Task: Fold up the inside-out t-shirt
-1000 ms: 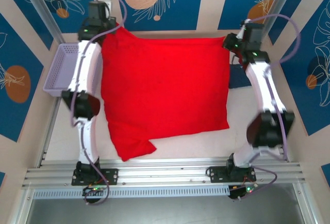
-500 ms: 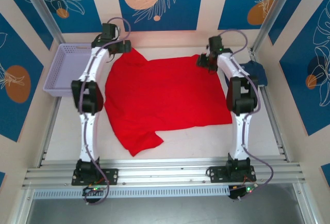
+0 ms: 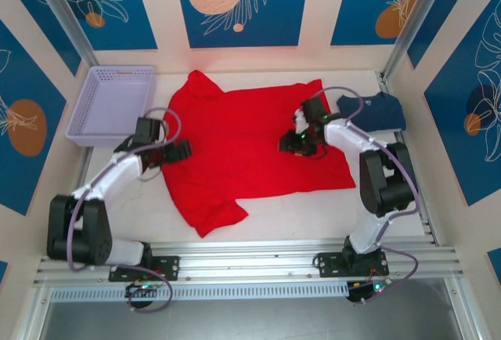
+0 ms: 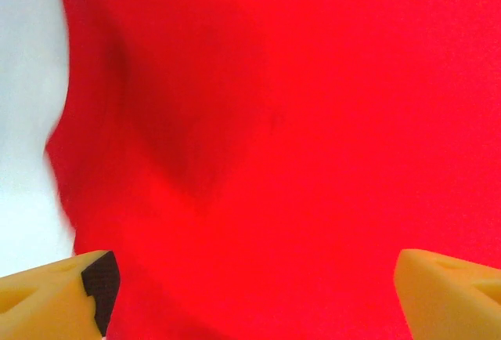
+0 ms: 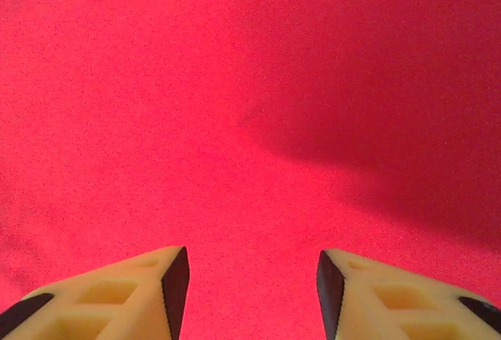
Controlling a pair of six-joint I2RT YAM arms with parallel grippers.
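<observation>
Top external: my left gripper (image 3: 182, 150) hangs spread wide over one edge of the red t-shirt (image 3: 235, 132), my right gripper (image 3: 286, 145) half-spread above it.

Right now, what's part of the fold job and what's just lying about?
Job:
- red shirt, spread out
- left gripper, open, at its left edge
- right gripper, open, over its right half

Lying about:
- basket, far left
- navy shirt, far right
</observation>
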